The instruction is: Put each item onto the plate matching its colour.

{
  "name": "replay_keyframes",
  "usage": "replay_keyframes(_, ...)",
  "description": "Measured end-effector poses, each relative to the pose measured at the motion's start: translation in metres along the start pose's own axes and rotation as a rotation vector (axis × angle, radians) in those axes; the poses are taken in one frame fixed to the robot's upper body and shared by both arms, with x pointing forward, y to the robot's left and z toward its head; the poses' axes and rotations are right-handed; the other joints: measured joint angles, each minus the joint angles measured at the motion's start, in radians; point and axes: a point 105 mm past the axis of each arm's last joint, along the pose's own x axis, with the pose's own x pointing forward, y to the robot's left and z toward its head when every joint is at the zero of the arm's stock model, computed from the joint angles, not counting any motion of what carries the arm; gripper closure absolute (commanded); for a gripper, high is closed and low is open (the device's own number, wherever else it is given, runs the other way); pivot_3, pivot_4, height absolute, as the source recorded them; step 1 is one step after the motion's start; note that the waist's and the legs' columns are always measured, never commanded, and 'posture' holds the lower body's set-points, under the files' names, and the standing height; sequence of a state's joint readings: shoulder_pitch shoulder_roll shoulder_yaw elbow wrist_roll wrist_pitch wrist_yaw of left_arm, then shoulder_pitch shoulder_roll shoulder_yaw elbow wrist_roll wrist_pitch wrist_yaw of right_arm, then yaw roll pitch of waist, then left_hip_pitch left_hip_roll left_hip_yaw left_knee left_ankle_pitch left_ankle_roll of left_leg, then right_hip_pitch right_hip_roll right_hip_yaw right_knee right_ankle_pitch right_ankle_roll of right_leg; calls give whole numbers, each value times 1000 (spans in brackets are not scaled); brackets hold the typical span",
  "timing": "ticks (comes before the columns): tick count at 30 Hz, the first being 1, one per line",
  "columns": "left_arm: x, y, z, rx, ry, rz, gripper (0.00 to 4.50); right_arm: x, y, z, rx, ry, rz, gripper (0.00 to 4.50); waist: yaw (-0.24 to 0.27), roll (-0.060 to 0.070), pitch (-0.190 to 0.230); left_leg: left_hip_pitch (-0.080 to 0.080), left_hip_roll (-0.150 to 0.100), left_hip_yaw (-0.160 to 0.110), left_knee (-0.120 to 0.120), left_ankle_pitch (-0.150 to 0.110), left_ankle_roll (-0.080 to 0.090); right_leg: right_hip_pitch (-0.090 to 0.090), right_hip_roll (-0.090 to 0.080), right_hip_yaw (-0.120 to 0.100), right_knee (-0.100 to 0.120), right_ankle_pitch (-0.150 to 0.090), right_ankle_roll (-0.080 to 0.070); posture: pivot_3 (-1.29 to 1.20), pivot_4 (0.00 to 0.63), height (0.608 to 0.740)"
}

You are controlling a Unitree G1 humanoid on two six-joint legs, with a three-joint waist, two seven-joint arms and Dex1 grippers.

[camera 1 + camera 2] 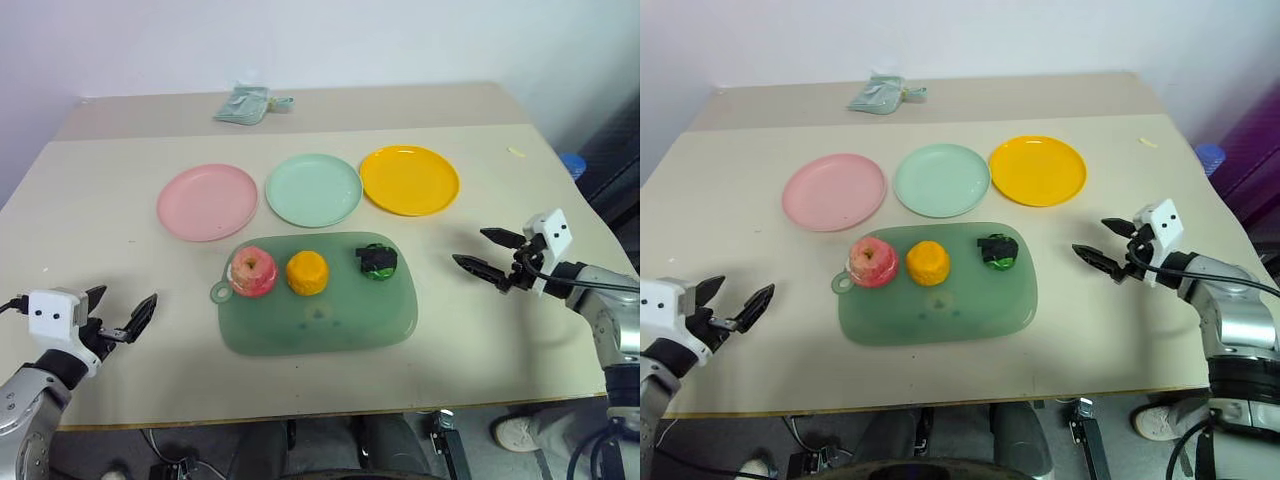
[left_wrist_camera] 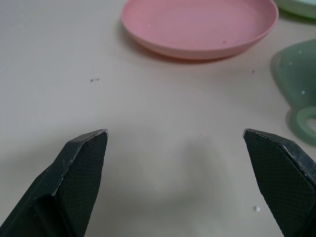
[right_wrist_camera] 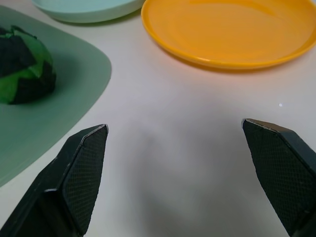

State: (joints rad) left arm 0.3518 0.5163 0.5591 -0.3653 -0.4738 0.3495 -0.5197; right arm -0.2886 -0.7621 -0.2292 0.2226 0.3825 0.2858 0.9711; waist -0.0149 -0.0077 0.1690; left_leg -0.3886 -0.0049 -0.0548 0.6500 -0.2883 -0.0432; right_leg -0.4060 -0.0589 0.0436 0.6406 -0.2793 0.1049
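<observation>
Both grippers hang empty with jaws spread wide, apparently waiting at the edges of the bench (image 1: 90, 330) so the middle is free to reach into. Just ahead of the right gripper (image 1: 488, 254) lies the green piece (image 1: 378, 261), on the near end of the green board (image 1: 320, 325), with the orange plate (image 1: 409, 180) beyond it. The left gripper (image 1: 120, 318) faces the pink plate (image 1: 207, 201); the apple (image 1: 253, 271) sits off to its right on the board, the orange fruit (image 1: 306, 273) next along. The green plate (image 1: 313, 189) lies between the other two. Nothing is sorted yet.
</observation>
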Motion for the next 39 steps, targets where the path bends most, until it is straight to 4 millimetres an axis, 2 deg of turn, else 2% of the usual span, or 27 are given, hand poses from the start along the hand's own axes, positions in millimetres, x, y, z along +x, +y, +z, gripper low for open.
replay_keyframes(4,1,-4,0,-16,-8,11,0,8,-4,11,-26,-20,-22,71,1,0,0,0,0,0,0,0,0,0,0,0,0,0,0,0,150,740)
replay_keyframes(12,12,-10,7,-39,-38,16,0,13,-9,13,-15,-39,-74,71,3,0,0,0,0,0,0,0,0,1,0,0,0,0,0,0,150,740)
replay_keyframes(17,23,-14,17,-56,-77,-4,0,8,-8,5,6,-44,-123,71,3,0,0,0,0,0,1,0,0,0,1,0,1,0,0,0,150,740)
replay_keyframes(23,48,-21,34,-61,-113,-107,0,-4,5,19,5,-96,-124,71,3,0,0,0,0,-1,2,0,0,0,2,0,4,0,0,0,150,740)
replay_keyframes(28,63,-41,54,-77,-166,-286,0,-9,32,32,38,-125,-32,71,2,0,0,0,0,-1,2,0,0,0,2,0,4,0,0,0,150,740)
replay_keyframes(32,64,-71,71,-43,-165,-510,0,-5,71,43,17,-130,118,71,0,0,0,0,0,-1,2,0,0,0,3,0,5,0,0,0,150,740)
replay_keyframes(35,65,-94,64,55,-91,-652,0,0,101,39,15,-96,233,71,1,0,0,0,0,-1,2,0,0,0,3,0,5,0,0,0,150,740)
replay_keyframes(39,70,-116,54,167,-20,-769,0,-3,128,25,8,-20,335,71,6,-1,1,0,-1,-2,3,0,0,0,3,0,5,0,0,0,150,740)
